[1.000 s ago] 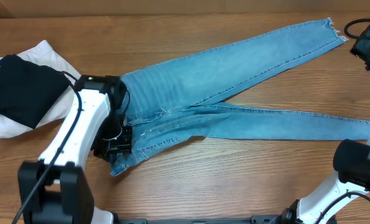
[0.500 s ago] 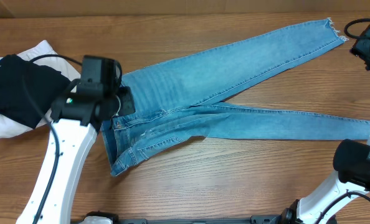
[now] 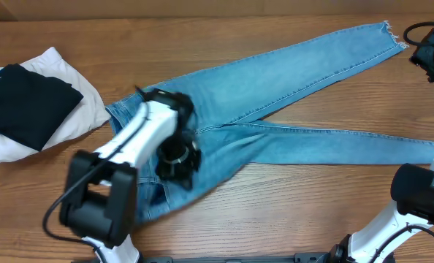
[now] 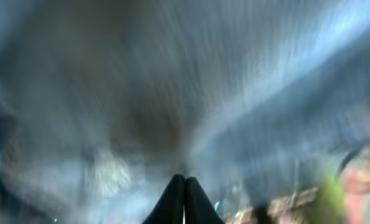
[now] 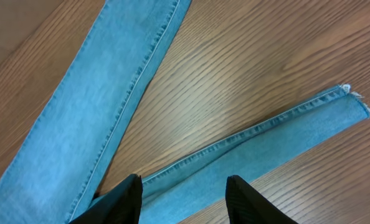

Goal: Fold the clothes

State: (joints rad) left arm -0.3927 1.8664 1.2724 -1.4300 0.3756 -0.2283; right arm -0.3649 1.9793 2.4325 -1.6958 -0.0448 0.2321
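Overhead: jeans (image 3: pixel 275 80) lie lengthwise across the tabletop (image 3: pixel 224 36), waist left, ankles right; left hand (image 3: pixel 177 157) sits right over the seat, so it's nearest the waist; left wrist: blurry, fingertips (image 4: pixel 175 199) pinched together, can't tell if denim's caught; right wrist: right hand (image 5: pixel 184 199) half-spread, empty, above both legs near the frayed hem (image 5: pixel 350 93).

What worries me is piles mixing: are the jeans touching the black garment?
Apart. The overhead view shows a strip of white garment lying between the black garment and the jeans.
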